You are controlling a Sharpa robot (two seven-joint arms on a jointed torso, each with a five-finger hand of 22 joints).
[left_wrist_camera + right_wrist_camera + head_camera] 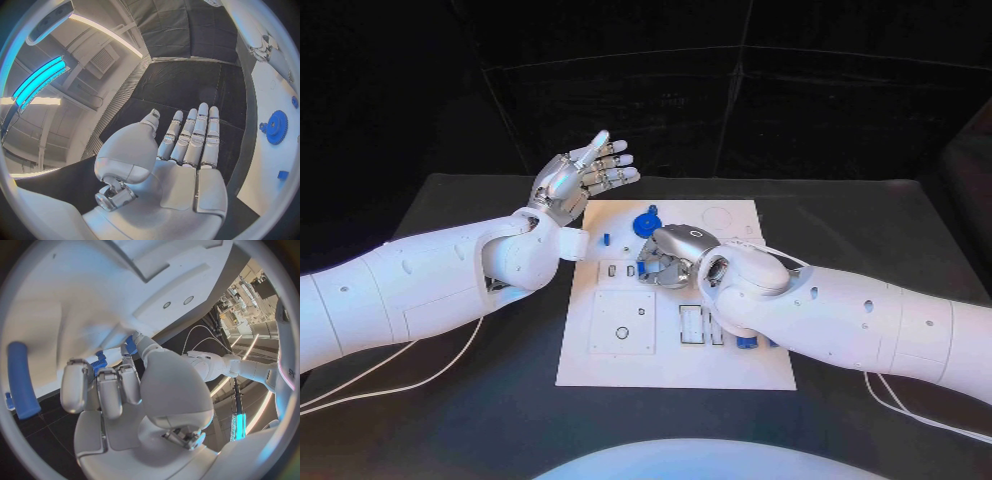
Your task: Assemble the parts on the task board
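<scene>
Blue gear [646, 222] beside right robot hand [678, 250]

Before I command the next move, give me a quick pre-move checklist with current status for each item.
1. Left robot hand clear of the task board: ok, raised off its far left corner, fingers apart, holding nothing.
2. Right robot hand over the board: ok, fingers curled down at its middle.
3. Right hand's grip on a part: cannot tell; a blue piece shows by its fingers.
4. Blue gear on the board: ok, just beyond the right hand.
5. Blue parts at the board's right edge: partly hidden by the right arm.
</scene>
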